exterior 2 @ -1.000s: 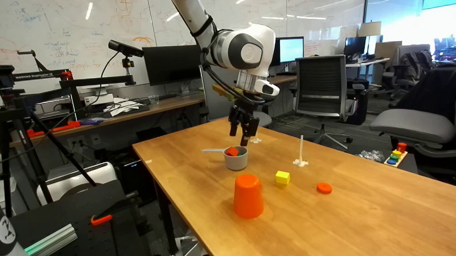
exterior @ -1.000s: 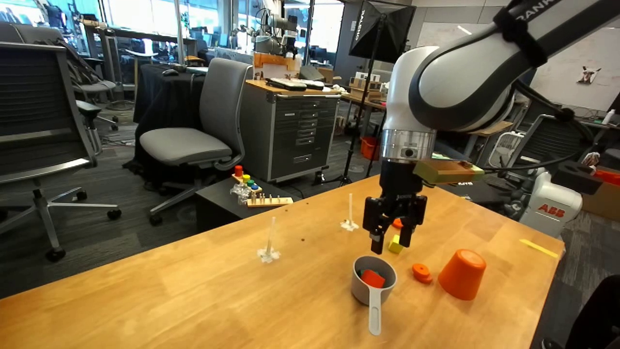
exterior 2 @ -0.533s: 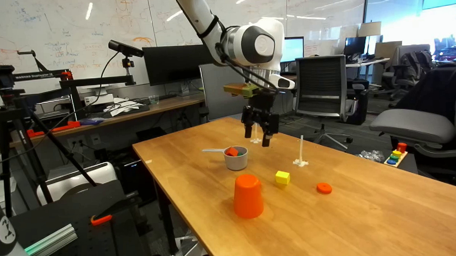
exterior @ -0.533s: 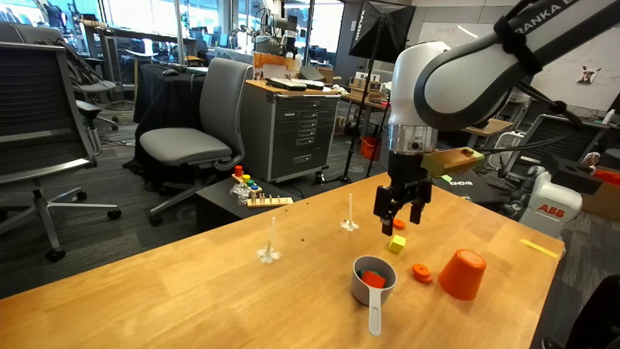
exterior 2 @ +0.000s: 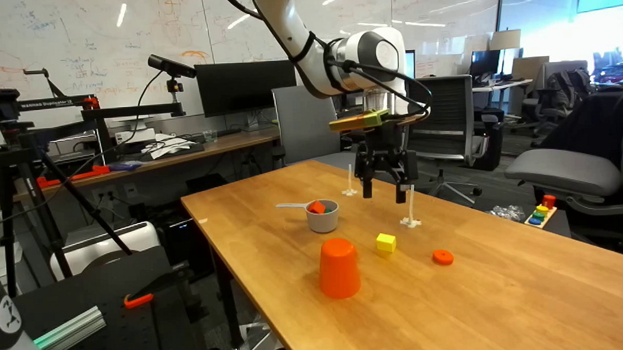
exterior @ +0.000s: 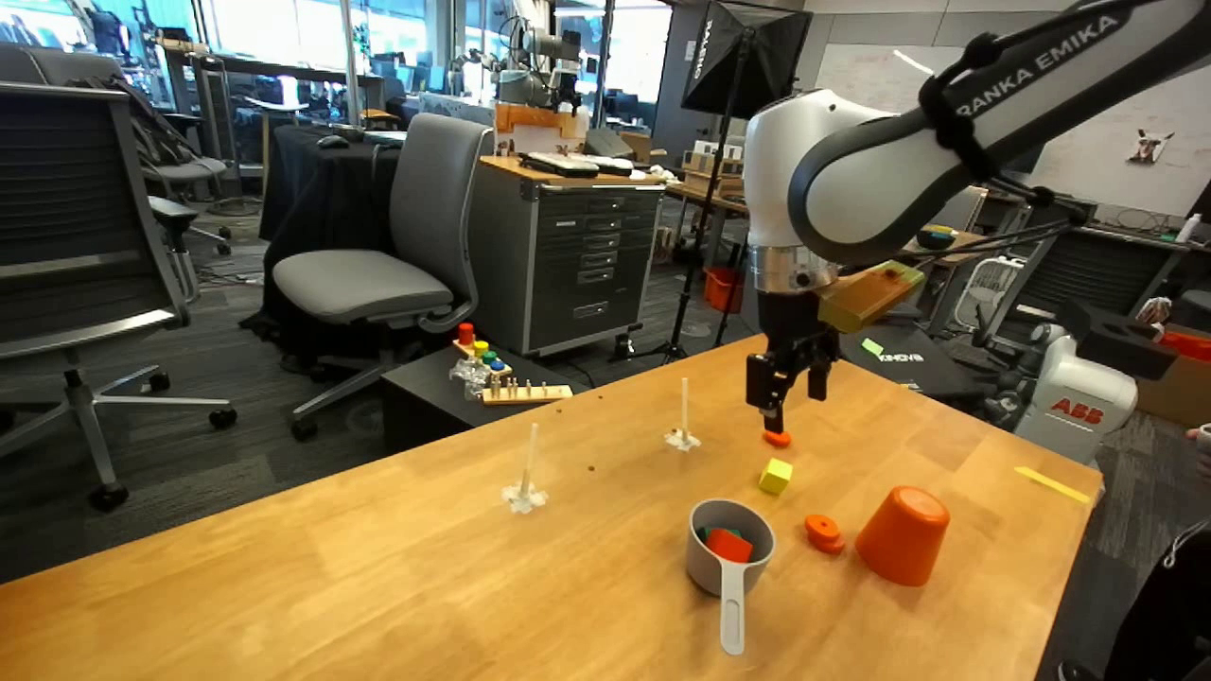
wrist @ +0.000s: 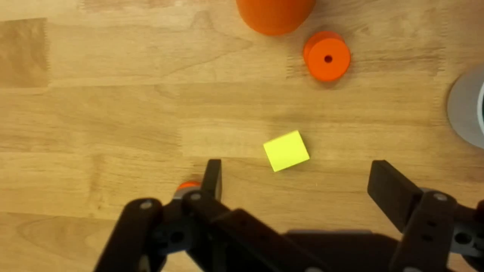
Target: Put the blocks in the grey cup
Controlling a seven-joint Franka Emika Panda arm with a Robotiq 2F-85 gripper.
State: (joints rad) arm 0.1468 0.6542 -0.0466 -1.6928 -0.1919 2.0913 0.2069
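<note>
Robotiq gripper [exterior 2: 384,192], jaws parted, empty: yellow cube [wrist: 286,151] lies below, in the wrist view just ahead of the jaws' gap, sides askew to it; grey measuring cup [wrist: 465,111] to the right.

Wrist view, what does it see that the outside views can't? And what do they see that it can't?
Only the wrist view: no extra thing that I can make out, just a look down past the open gripper onto the yellow block.

Only the exterior views: the handle of the grey cup, the red block inside it, upright white sticks and the big robot arm.

All of them: the yellow block, the gripper, the grey cup and the orange cup, though the wrist view cuts off both cups at its edges.
</note>
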